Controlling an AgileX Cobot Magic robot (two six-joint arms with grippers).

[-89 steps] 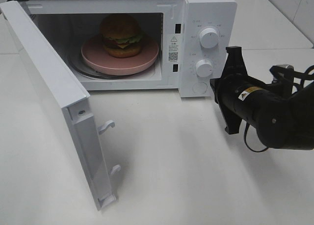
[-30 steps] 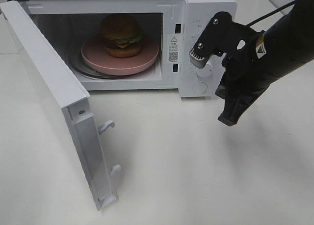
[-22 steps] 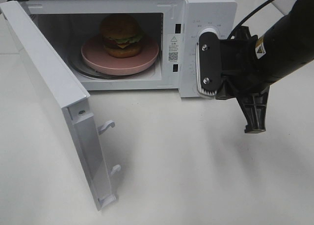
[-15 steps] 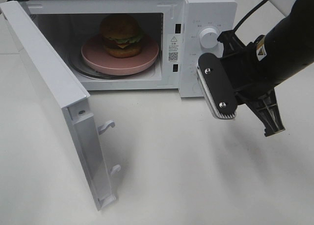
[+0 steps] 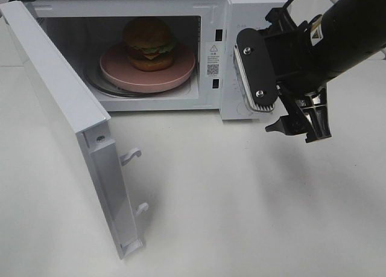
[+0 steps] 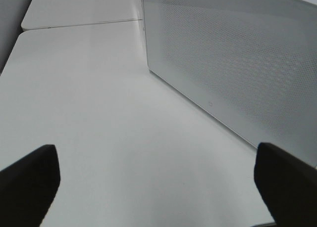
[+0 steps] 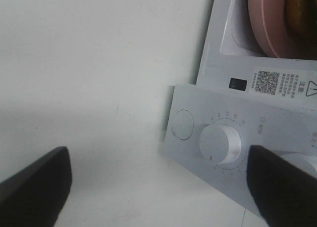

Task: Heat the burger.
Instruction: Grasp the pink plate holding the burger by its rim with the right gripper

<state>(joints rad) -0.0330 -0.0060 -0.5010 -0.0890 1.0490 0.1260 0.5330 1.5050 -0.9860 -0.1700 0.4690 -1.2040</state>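
Observation:
The burger [image 5: 148, 43] stands on a pink plate [image 5: 120, 72] inside the white microwave [image 5: 253, 5], whose door [image 5: 54, 96] hangs wide open to the left. My right gripper [image 5: 283, 96] hovers open just in front of the control panel and covers its knobs in the high view. In the right wrist view the gripper [image 7: 158, 187] spans a white timer knob [image 7: 220, 143] with nothing between its fingers [image 7: 32, 187]. A round button [image 7: 182, 124] and the plate's edge [image 7: 265, 19] show there too. My left gripper [image 6: 158, 187] is open beside the door's perforated outer face [image 6: 237, 59].
The open door's two latch hooks [image 5: 131, 155] stick out over the white table [image 5: 229, 204]. A table seam [image 6: 79, 24] runs behind the microwave on the left side. A QR sticker [image 7: 267, 82] sits on the oven's frame beside the cavity.
The right gripper swung up from beside the microwave to face the control panel, turned about its wrist, and its jaws went from shut to wide open. Burger, plate and door stayed put.

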